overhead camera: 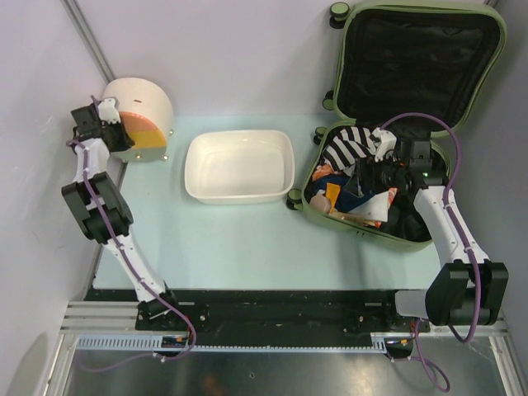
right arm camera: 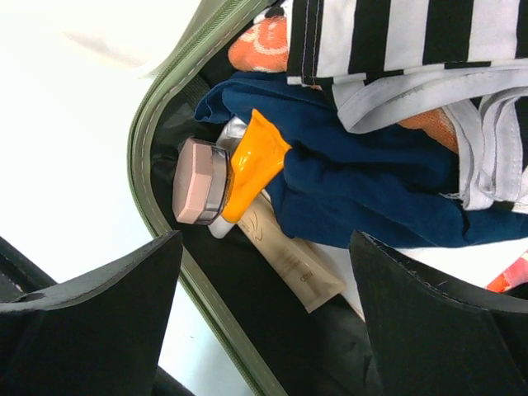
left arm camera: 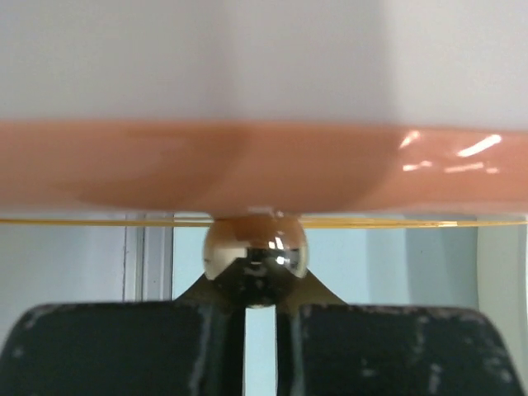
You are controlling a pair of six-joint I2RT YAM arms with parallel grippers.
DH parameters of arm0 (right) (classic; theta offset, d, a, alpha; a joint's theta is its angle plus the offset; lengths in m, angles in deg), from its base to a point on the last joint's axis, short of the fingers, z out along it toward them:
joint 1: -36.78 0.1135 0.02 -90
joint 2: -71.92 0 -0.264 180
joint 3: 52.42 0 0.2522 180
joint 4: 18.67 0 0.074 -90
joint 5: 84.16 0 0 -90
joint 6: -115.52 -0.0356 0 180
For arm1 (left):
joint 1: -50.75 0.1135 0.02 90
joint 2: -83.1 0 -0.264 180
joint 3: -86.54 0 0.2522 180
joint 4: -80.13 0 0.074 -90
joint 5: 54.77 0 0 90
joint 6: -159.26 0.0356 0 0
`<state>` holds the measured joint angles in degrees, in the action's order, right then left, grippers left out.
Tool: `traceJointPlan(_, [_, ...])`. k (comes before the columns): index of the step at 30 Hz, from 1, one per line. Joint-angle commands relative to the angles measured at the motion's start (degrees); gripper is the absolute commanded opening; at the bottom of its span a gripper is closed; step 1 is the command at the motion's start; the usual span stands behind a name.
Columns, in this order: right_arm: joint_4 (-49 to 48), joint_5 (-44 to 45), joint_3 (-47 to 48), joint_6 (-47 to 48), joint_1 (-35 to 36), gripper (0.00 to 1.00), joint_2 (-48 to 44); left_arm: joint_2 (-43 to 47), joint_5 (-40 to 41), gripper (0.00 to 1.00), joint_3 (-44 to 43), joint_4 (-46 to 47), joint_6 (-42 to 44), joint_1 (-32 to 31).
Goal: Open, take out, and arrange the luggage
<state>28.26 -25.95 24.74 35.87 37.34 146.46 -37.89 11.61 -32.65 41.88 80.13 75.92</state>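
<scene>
No text, brand or number can be read anywhere. The beige tube [right arm camera: 289, 264] inside the luggage [right arm camera: 165, 87] bears faint marks, too blurred to read.

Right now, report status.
Left gripper shut at drawer knob. Right gripper open over open luggage, contents inside. Blue cloth, striped garment piled on top.

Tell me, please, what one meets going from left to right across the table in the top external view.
Round cream drawer box with the orange front → white tub → open green luggage, its lower half full of clothes.
</scene>
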Motion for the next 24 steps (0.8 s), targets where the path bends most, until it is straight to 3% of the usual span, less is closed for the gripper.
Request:
traceJointPlan(1, [0.23,0.68,0.85,0.9,-0.12,0.88,-1.77,6.9,-1.96,0.0,4.77,1.2,5.2,-5.3])
traceJointPlan(8, [-0.21,0.5,0.85,0.72,-1.79,0.88,-0.98,13.05,-1.34,0.0,12.78,2.52,6.53,-7.15])
traceJointPlan(24, [-1.09,0.06,0.76,0.73,-1.96,0.88,-0.45,22.47,5.87,0.0,27.91,4.71,-7.43,-6.1])
